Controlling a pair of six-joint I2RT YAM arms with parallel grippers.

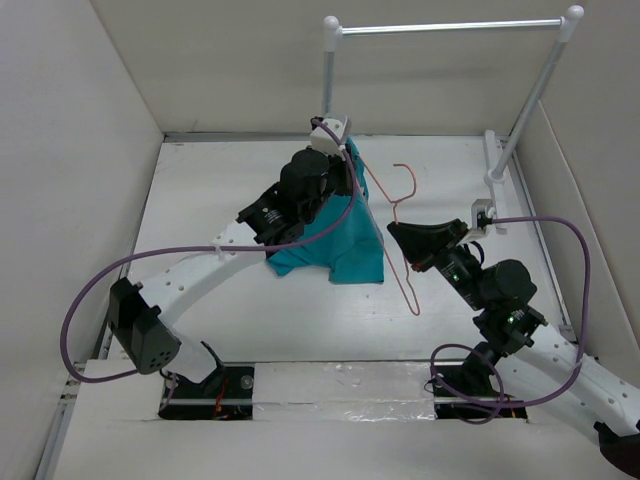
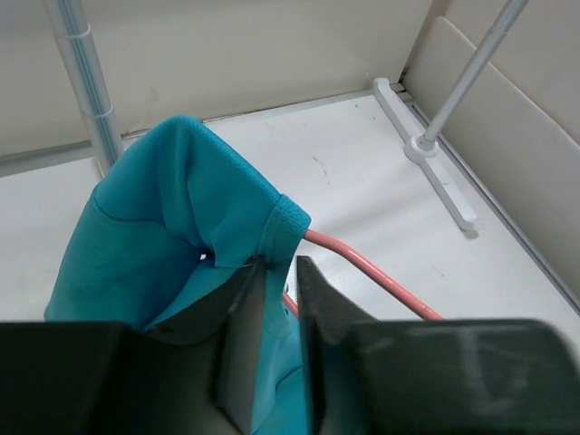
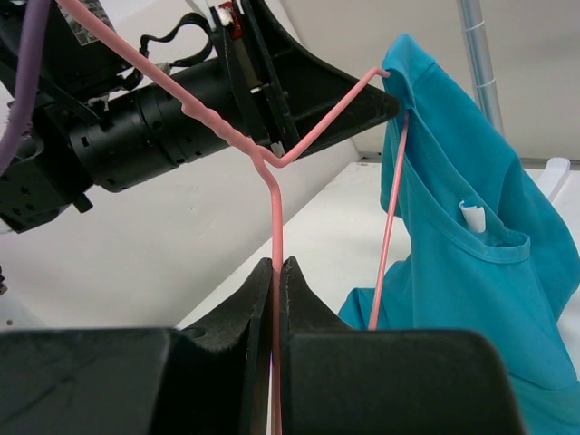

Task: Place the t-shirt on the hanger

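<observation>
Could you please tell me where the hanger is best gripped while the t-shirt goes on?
Likely the hanger's bare wire beside the twisted neck, from the side away from the t-shirt: it is straight and cloth-free. The right gripper is shut there; the other corner is inside the fabric.

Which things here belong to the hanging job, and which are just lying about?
Job: t-shirt, held by the left gripper; hanger, held by the right gripper.
Lying about: rack, standing on the table.
</observation>
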